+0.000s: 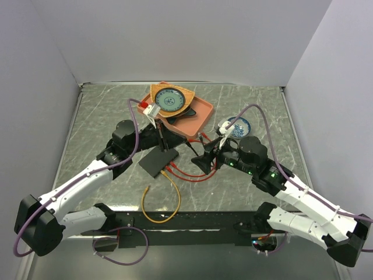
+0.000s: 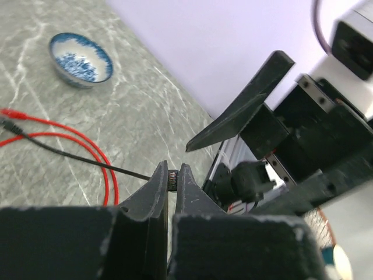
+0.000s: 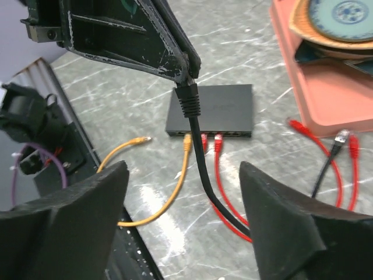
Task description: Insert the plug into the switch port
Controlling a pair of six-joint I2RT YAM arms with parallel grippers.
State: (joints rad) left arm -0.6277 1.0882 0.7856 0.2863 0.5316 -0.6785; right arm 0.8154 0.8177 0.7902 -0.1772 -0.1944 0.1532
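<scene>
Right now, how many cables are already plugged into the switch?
3: an orange plug leftmost along the switch, then two red plugs side by side right of it. The left gripper holds the black plug, not yet inserted; its cable may hide another.

No legible text, label, brand or number on anything.
</scene>
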